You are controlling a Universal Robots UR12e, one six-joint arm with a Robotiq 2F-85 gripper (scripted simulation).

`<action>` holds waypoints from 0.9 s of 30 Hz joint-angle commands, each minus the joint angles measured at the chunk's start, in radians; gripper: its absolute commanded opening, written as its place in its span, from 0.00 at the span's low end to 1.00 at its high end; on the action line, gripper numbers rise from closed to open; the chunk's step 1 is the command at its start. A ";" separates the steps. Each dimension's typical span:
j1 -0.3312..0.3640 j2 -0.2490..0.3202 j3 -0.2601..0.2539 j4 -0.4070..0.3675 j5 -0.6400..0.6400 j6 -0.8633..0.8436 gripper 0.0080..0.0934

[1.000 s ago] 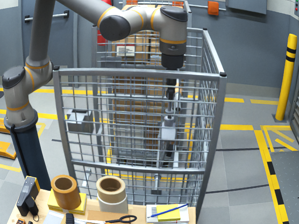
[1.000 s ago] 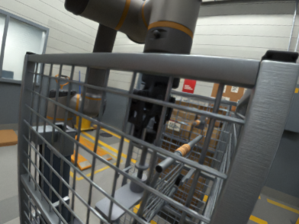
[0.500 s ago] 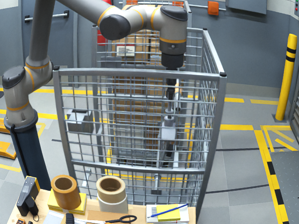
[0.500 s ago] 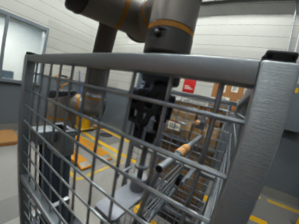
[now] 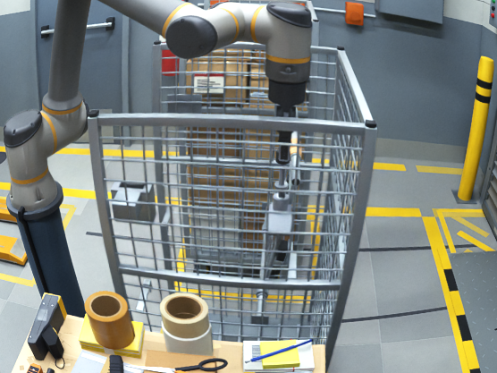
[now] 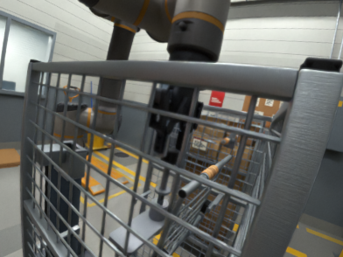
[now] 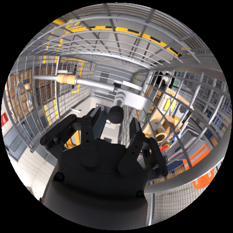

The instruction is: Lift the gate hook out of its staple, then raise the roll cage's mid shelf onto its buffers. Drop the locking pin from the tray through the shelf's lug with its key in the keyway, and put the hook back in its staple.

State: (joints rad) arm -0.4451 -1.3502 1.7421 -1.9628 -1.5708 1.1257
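The locking pin is partly hidden by the cage bars from the side cameras; its dark round knob shows between my fingers, and its shaft runs down into the shelf's lug. My gripper hangs inside the roll cage straight over the pin, and it is open and holds nothing. The grey mid shelf lies below it. The mid shelf's bar with its orange grip reaches across the cage behind the lug.
A grey tray block sits on the cage's left side. A table in front carries two tape rolls, scissors and a notepad. A yellow bollard stands at right.
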 commanded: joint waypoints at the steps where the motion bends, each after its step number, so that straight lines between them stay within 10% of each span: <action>1: 0.000 -0.002 -0.003 0.002 0.000 0.000 0.70; 27: 0.000 -0.022 -0.043 0.063 0.000 0.000 0.70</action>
State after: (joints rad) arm -0.4451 -1.3715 1.7002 -1.8996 -1.5708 1.1257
